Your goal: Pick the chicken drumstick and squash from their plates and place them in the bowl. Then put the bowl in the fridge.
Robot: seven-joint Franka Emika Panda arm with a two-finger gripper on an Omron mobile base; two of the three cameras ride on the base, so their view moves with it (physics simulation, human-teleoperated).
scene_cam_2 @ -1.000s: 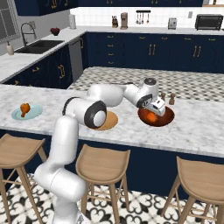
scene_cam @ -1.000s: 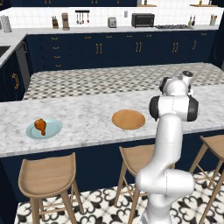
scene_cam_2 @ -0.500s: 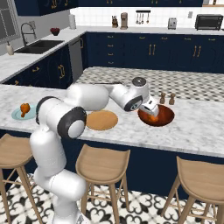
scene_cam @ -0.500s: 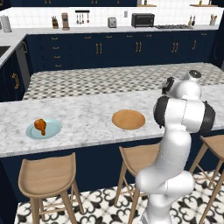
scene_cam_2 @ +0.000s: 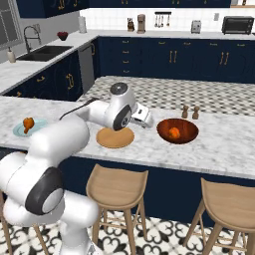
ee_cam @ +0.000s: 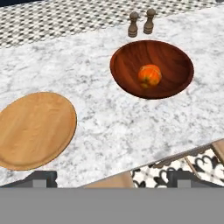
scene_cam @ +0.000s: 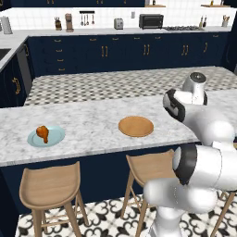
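1. Round orange-red squash sits inside the deep glossy reddish-brown bowl, near the middle of its floor; also seen in the right base view, squash in bowl.
2. Bowl stands on the white-grey marble island counter, right of the flat tan wood-coloured plate in the hand view, apart from it.
3. Tan plate is bare; in the left base view it lies mid-counter, in the right base view partly behind the arm.
4. Orange-brown chicken drumstick lies on the pale blue-green round plate at the far left of the counter, well apart from the tan plate and bowl; right base view shows drumstick on blue plate.
5. Two-finger gripper hovers between tan plate and bowl, above the counter, jaws spread wide, holding nothing.
6. Hand view: the two dark finger tips stand far apart at the bottom, counter between them.
7. Two small brown pepper-mill shakers stand side by side just behind the bowl; right base view.
8. Wooden bar stools stand under the counter's front edge.
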